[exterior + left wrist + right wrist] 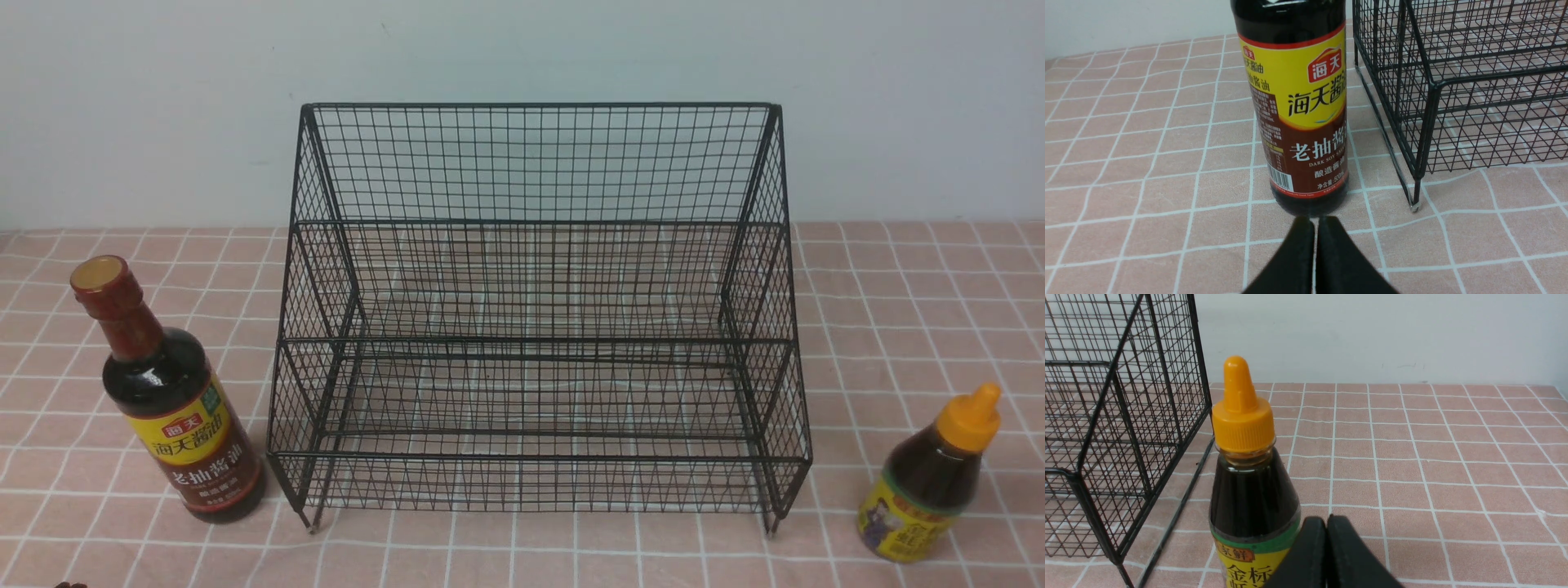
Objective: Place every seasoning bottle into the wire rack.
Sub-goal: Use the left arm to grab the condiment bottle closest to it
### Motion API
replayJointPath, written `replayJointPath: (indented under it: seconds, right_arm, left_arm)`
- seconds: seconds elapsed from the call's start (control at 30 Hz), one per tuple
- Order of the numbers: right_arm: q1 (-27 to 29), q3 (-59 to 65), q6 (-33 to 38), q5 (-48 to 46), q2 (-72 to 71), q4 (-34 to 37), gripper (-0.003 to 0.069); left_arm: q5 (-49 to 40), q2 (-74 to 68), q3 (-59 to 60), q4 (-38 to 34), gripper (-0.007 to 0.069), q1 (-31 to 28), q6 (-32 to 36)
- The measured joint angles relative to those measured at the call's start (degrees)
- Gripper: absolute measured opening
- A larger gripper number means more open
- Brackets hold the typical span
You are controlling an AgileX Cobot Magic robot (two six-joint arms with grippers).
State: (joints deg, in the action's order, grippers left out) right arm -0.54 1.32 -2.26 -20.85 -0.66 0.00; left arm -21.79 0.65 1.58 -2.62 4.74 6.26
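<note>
No part of the task is seen to be done: both tiers of the wire rack (539, 105) hold nothing, and both bottles are left to be placed. The tall bottle (175, 408), glossy and cylindrical, with a red-brown wrapped neck and a yellow-and-brown label, is stood upright on the pink-checked tabletop (898, 327) just beside the rack's left end. The short bottle (931, 490), squat and tapering to a smooth orange nozzle cap, is stood near the right end. The rack is formed of thin black wire mesh, stepped, with sloping sides. The left gripper (1315, 222) is pressed together on nothing, just short of the tall bottle; the right gripper (1327, 522) likewise, close by the short one.
</note>
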Motion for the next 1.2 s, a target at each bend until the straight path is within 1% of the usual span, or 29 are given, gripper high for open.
replayJointPath:
  seconds: [0.17,0.23,0.3,0.37,0.43,0.5,0.57,0.63,0.67,0.7,0.83,0.87,0.93,1.03,1.13,1.17,1.2]
  right_arm:
    - [0.0,0.0,0.0,0.0,0.0,0.0,-0.0015]
    - [0.0,0.0,0.0,0.0,0.0,0.0,-0.0015]
    - [0.0,0.0,0.0,0.0,0.0,0.0,-0.0015]
    - [0.0,0.0,0.0,0.0,0.0,0.0,-0.0015]
    - [0.0,0.0,0.0,0.0,0.0,0.34,-0.0015]
    - [0.0,0.0,-0.14,0.47,0.0,2.1,-0.0015]
    - [0.0,0.14,-0.51,2.0,0.0,6.11,-0.0015]
    - [0.0,0.14,-1.52,4.21,0.0,11.44,-0.0015]
    - [0.0,0.14,-1.81,4.94,0.0,12.89,-0.0015]
    - [0.0,0.14,-2.94,7.13,0.0,17.52,-0.0015]
    - [0.0,0.14,-5.94,12.88,0.0,34.43,-0.0015]
    - [0.0,0.14,-6.03,13.16,0.0,35.02,-0.0015]
    - [0.0,0.14,-5.98,14.14,0.0,39.36,-0.0015]
    - [0.0,0.14,-6.04,15.13,0.0,42.11,-0.0015]
    - [0.0,0.14,-7.01,16.53,0.0,44.7,-0.0015]
    - [0.0,0.02,-7.14,16.47,0.0,45.57,-0.0015]
    - [0.0,-0.75,-6.8,15.18,0.0,45.81,-0.0015]
  left_arm:
    - [0.19,0.0,0.0,0.77,-0.0007,0.0,0.3]
    - [1.59,0.0,0.06,0.99,-0.0007,0.0,-0.15]
    - [8.6,0.0,0.06,-2.58,-0.0007,0.0,-3.55]
    - [16.0,0.0,0.06,-7.61,-0.0007,0.0,-6.6]
    - [21.79,0.0,0.06,-10.7,-0.0007,0.0,-7.85]
    - [25.86,0.0,0.06,-12.17,-0.0007,0.0,-8.27]
    - [29.63,0.0,0.06,-13.48,-0.0007,0.0,-8.41]
    - [32.22,0.0,0.06,-14.51,-0.0007,0.0,-8.47]
    - [32.6,0.0,0.06,-14.67,-0.0007,0.0,-8.47]
    - [35.32,0.0,0.06,-15.79,-0.0007,0.0,-8.54]
    - [39.7,0.0,0.06,-18.0,-0.0007,0.0,-8.65]
    - [40.07,0.0,0.06,-18.2,-0.0007,0.0,-8.65]
    - [41.5,0.0,0.06,-18.88,-0.0007,0.0,-8.3]
    - [43.85,0.0,0.06,-19.34,-0.0007,0.0,-8.12]
    - [40.82,0.0,-2.41,-19.54,-0.0007,0.0,-7.47]
    - [38.89,0.0,-4.52,-19.41,-0.0007,0.0,-6.88]
    - [35.12,-0.44,-7.09,-19.04,-0.0007,0.0,-5.64]
